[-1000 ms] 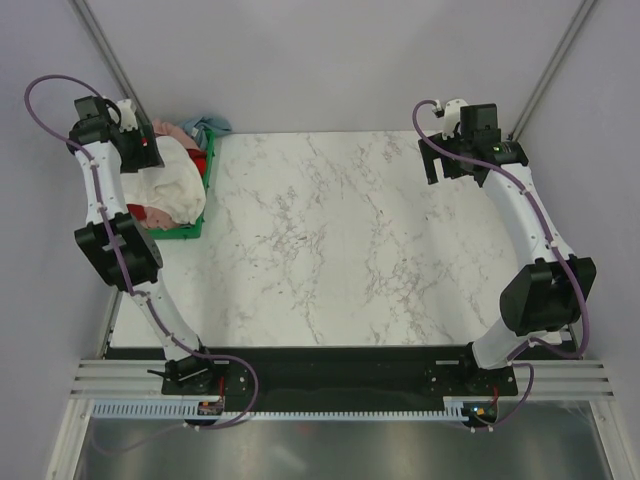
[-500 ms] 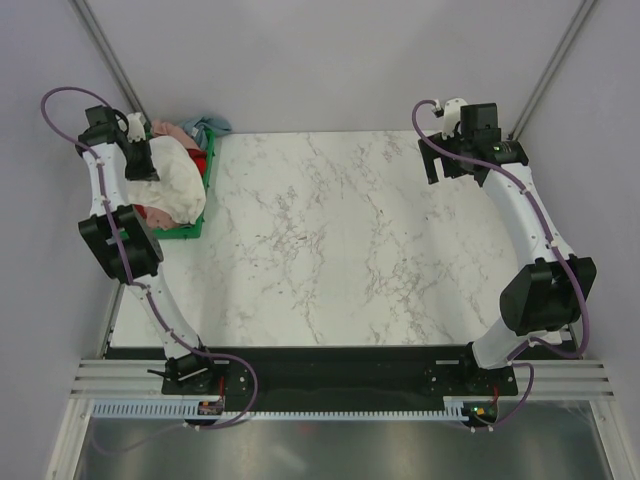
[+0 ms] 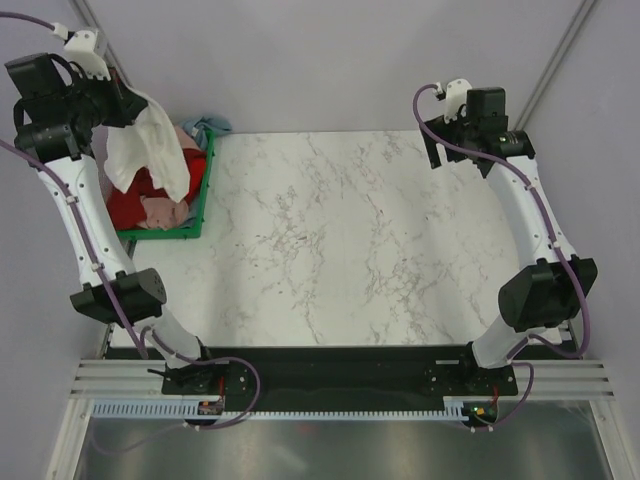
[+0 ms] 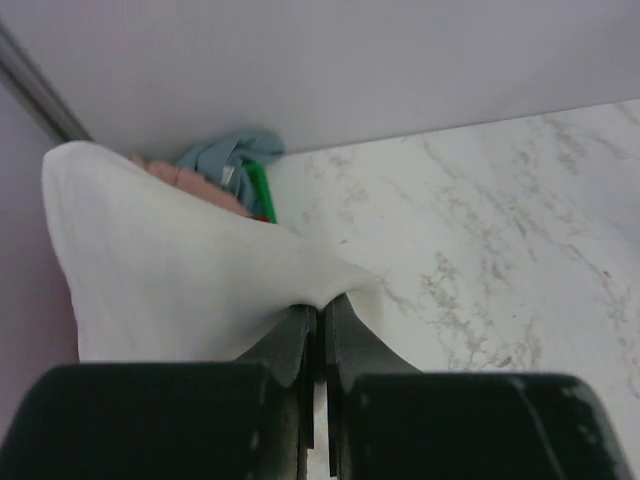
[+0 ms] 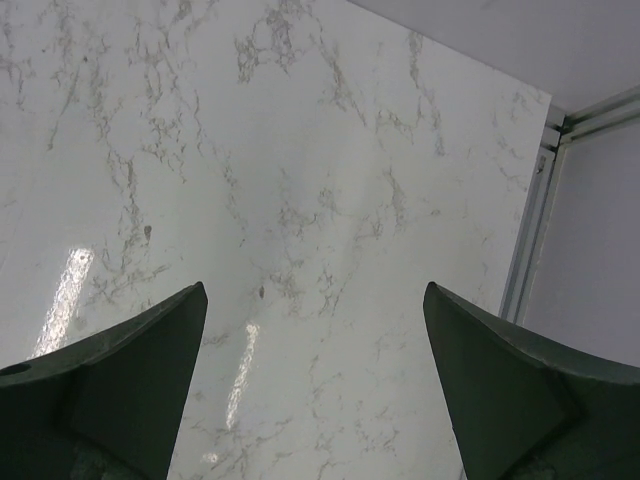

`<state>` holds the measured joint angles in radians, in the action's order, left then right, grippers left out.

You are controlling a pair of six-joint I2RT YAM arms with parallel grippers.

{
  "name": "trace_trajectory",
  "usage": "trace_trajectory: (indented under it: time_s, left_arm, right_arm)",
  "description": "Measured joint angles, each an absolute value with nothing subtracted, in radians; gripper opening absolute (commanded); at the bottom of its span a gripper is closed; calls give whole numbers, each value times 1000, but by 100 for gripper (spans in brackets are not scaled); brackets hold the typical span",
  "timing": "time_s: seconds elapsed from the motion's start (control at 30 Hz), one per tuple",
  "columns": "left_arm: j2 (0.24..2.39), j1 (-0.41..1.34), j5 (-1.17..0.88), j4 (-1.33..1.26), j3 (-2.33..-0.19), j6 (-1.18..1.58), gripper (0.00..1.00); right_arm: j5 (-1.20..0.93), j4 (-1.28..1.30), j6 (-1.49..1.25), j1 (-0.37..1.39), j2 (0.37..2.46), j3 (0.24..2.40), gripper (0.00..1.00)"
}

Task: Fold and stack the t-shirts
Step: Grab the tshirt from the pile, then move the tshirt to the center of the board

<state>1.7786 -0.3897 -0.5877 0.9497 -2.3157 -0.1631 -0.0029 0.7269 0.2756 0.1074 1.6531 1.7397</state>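
At the far left corner of the marble tabletop (image 3: 330, 240), against pale grey walls (image 3: 330, 60), the left gripper (image 4: 320, 305) is pinched tight on the cream-white t-shirt (image 3: 150, 140) dangling over the green crate (image 3: 200, 205) of other t-shirts (image 3: 132, 205), while the right gripper (image 5: 315, 290) gapes above the far right corner.

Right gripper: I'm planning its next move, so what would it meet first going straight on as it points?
Likely the bare marble tabletop. In the right wrist view, nothing else shows ahead of the open right gripper. Depth is unclear.
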Motion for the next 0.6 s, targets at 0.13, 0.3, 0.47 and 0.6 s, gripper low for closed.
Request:
trace_trajectory:
  time_s: [0.13,0.3,0.47,0.6]
  left_arm:
    - [1662,-320,-747,910,-2337,-161,2]
    - [1590,-175,-868,893,-2326,-161,6]
    - [1537,-38,-944,878,-2176,-160,4]
    - [1533,89,-975,875,-1987,-152,2]
  right_arm:
    - [-35,694,294,107,1663,1783,98]
    - [-84,645,317,108,1646,1764,90]
    - [-167,608,329,108,1557,1700,89]
    - [-215,593,334,108,1465,1663,89]
